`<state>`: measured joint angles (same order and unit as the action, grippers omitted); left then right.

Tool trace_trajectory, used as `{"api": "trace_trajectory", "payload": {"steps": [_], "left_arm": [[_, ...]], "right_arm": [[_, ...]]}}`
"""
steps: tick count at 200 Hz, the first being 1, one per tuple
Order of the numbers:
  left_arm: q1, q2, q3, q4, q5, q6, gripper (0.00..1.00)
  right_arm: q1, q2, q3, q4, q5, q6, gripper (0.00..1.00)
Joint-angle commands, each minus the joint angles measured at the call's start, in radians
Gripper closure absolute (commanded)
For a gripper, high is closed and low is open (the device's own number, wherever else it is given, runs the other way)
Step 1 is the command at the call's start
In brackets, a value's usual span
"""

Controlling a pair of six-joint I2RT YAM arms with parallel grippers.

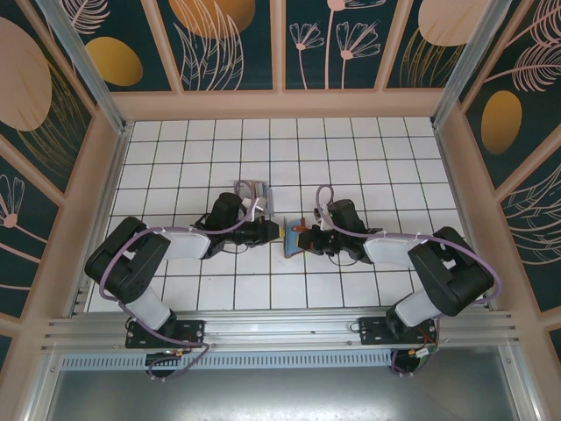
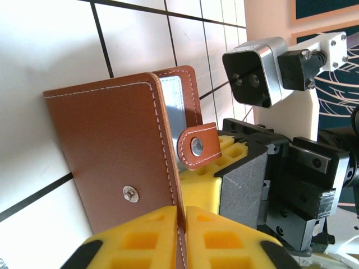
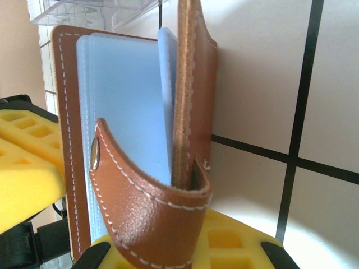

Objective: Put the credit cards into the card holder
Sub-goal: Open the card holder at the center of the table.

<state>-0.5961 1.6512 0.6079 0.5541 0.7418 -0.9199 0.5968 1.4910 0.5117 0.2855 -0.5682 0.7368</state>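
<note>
Card holder is held at the middle of the white-tiled tabletop, wedged between the two arms. In the top view it is so small that little more than a pale blue patch edged with brown shows between the dark wrists. There the left end effector meets it from 9 o'clock and the right end effector from 3 o'clock. Whether it touches the tiles I cannot tell.

In the left wrist view, the left end effector's yellow pads press together on the lower edge of the near cover. The frame cuts off the pads and the cover's bottom corner. In the right wrist view, the closing strap curls across at 6 o'clock and hides the gap between the right pads. Those jaws are closed, and the far cover runs down between them, pinched there.

The holder is reddish-brown and leather-look, with pale stitching along every edge. A metal snap stud sits on the outer cover and its mate on the strap. It stands on edge, parted slightly like a book. Between the covers lie pale blue leaves; whether they are cards or sleeves I cannot tell.

A clear plastic case lies near, at 11 o'clock from the holder, partly hidden by the left wrist.
</note>
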Motion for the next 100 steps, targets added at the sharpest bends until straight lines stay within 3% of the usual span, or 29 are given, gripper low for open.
{"api": "trace_trajectory", "payload": {"steps": [1, 21, 51, 60, 70, 100], "left_arm": [[-0.001, 0.015, 0.013, 0.01, 0.009, 0.019, 0.89], [-0.002, 0.012, 0.019, -0.02, 0.003, 0.035, 0.87], [-0.002, 0.011, 0.028, -0.048, -0.003, 0.049, 0.65], [-0.002, 0.01, 0.03, -0.053, -0.005, 0.052, 0.63], [-0.002, 0.01, 0.035, -0.065, -0.009, 0.058, 0.65], [-0.002, 0.018, 0.041, -0.075, -0.01, 0.064, 0.86]], "right_arm": [[0.004, -0.032, 0.001, 0.009, 0.004, -0.017, 0.95], [0.004, -0.037, -0.002, 0.012, 0.004, -0.015, 0.95], [0.004, -0.042, 0.002, 0.0, 0.005, -0.024, 0.95], [0.004, -0.044, 0.002, -0.003, 0.008, -0.024, 0.95], [0.004, -0.047, 0.004, -0.006, 0.008, -0.026, 0.95], [0.004, -0.048, 0.001, -0.008, 0.01, -0.029, 0.95]]}}
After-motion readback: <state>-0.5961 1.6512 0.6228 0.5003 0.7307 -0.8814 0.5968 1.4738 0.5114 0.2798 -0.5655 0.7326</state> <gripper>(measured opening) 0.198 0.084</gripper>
